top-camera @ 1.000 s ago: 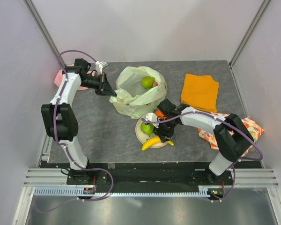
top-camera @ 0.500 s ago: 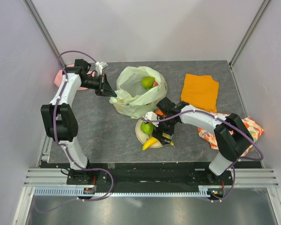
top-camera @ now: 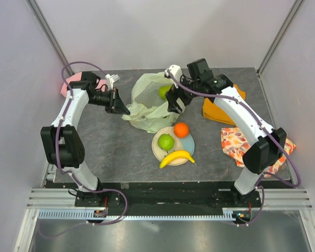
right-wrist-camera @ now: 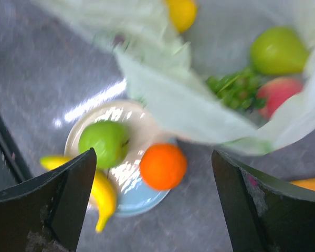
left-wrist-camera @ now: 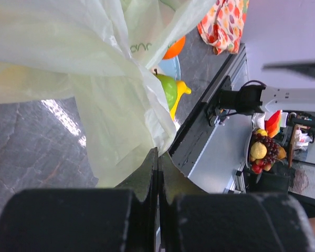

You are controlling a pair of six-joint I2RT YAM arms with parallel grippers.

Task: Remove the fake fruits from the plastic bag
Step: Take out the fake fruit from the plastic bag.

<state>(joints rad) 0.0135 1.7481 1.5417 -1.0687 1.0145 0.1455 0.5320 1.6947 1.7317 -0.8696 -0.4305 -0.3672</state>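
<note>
The pale yellow-green plastic bag (top-camera: pixel 147 105) lies open at mid-table. My left gripper (top-camera: pixel 122 109) is shut on its left edge; the left wrist view shows the film (left-wrist-camera: pixel 94 79) pinched between the closed fingertips (left-wrist-camera: pixel 152 163). My right gripper (top-camera: pixel 176 100) hovers open and empty over the bag's right rim. A green pear (top-camera: pixel 164 92) (right-wrist-camera: pixel 278 50), a pink peach (right-wrist-camera: pixel 275 94), a yellow fruit (right-wrist-camera: pixel 181 13) and something leafy green lie inside the bag. The cream-and-blue plate (top-camera: pixel 158 152) holds a green apple (top-camera: pixel 166 142), an orange (top-camera: pixel 181 129) and a banana (top-camera: pixel 177 156).
An orange cloth (top-camera: pixel 215 113) lies at the back right, partly under my right arm. A floral-patterned cloth (top-camera: pixel 236 144) is at the right edge. A pink cloth (top-camera: pixel 68 81) sits behind my left arm. Walls close in on three sides.
My right gripper opened, left the banana on the plate, then rose and swung back over the bag. My left gripper kept its hold and shifted slightly.
</note>
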